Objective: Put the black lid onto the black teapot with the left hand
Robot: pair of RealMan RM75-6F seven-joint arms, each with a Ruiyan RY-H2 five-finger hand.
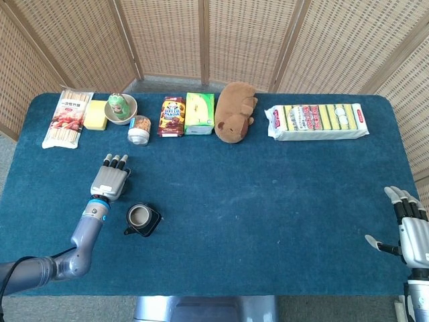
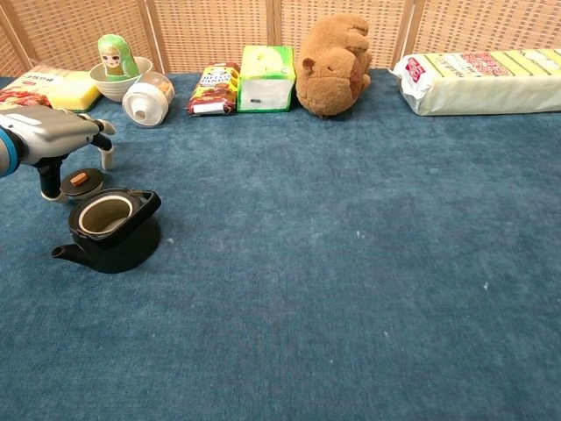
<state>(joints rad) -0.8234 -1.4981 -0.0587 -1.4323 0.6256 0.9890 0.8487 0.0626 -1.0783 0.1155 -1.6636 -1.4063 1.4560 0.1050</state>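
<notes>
Black lid [image 2: 79, 181] lies on the cloth under the left hand's [image 2: 54, 136] spread, empty fingers [image 2: 106, 159], untouched.

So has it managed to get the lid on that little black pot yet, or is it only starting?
Only starting. The black teapot stands open, and you can see into it. The black lid lies on the table just behind it. The left hand is poised over the lid with fingers pointing down around it, but has not lifted it. Gripping, carrying and seating the lid are all left. The right hand waits open, far off.
</notes>
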